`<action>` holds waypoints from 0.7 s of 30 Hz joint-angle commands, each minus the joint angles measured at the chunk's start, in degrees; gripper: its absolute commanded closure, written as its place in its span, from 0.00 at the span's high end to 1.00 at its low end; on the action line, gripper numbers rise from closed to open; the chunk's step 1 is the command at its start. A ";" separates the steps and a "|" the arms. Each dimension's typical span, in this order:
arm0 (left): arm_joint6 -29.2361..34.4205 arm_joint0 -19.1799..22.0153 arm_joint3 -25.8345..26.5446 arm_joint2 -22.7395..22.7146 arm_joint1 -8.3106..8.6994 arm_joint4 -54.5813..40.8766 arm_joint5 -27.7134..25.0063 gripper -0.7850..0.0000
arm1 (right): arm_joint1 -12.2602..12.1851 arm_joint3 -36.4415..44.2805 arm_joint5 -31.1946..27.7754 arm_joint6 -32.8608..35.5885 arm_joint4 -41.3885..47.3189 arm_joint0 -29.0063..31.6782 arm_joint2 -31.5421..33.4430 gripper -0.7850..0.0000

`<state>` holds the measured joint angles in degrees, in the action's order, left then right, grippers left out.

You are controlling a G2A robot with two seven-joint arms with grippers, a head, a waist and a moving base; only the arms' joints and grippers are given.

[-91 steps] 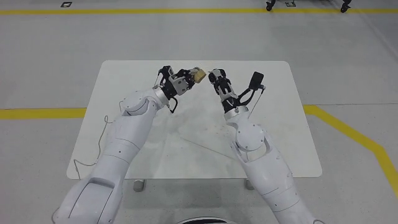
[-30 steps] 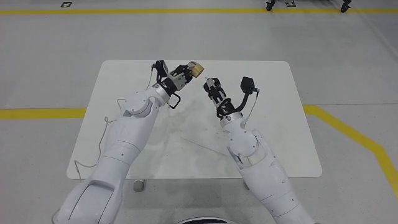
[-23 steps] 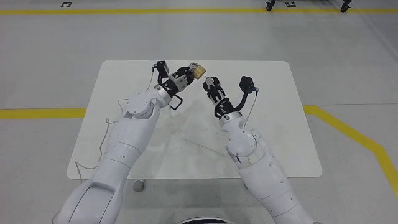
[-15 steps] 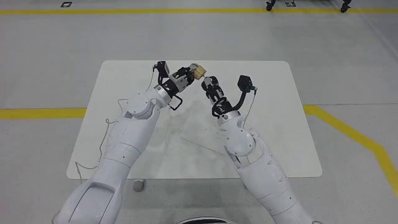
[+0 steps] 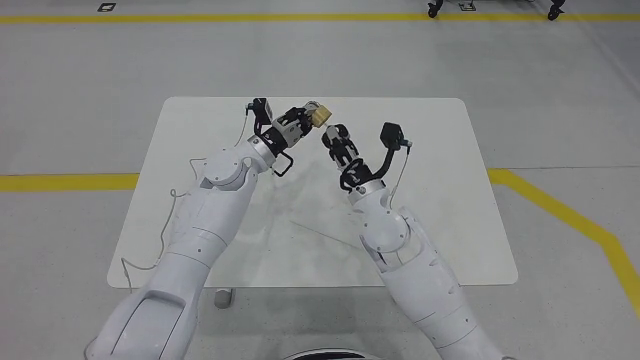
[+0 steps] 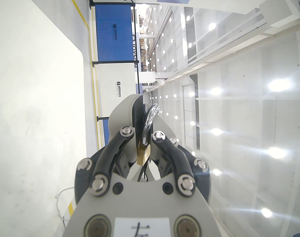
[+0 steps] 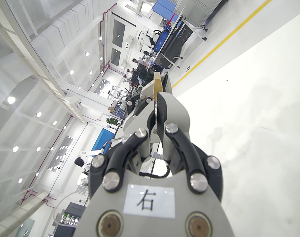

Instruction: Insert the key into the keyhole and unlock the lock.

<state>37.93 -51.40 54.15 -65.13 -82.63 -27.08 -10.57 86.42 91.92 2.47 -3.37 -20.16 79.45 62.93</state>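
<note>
Both arms hung above the far middle of the white table [image 5: 200, 170]. The left gripper [image 5: 303, 117] held a brass padlock [image 5: 319, 113] off the surface. The right gripper [image 5: 330, 137] sat just beside it, to its near right.

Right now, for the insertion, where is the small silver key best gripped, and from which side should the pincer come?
Grip the flat head end of the small silver key, pads on its two broad faces, coming from behind so the blade stays bare. It sits edge-on like that in the right pincer, pointing at the brass padlock held by the left pincer.
</note>
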 commanded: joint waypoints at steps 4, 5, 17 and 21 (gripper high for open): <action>0.23 0.10 -0.11 0.16 -0.03 0.30 -0.26 0.00 | 0.06 -0.06 0.58 -0.27 -0.36 -0.26 -0.03 0.00; 0.32 0.10 -0.08 0.17 -0.03 0.31 -0.36 0.00 | 0.08 -0.11 0.65 -0.29 -0.36 -0.36 -0.04 0.00; 1.43 0.19 -0.14 0.12 -0.01 0.38 -1.13 0.00 | 0.20 -0.36 1.03 -0.37 -0.08 -0.70 0.23 0.00; 1.50 0.27 -0.13 0.19 -0.02 0.51 -1.13 0.00 | 0.19 -0.19 0.78 -0.43 -0.16 -0.46 0.36 0.00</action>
<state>39.43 -51.17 53.99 -64.98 -82.64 -26.64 -11.72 86.61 91.71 3.28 -3.82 -20.28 78.96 63.26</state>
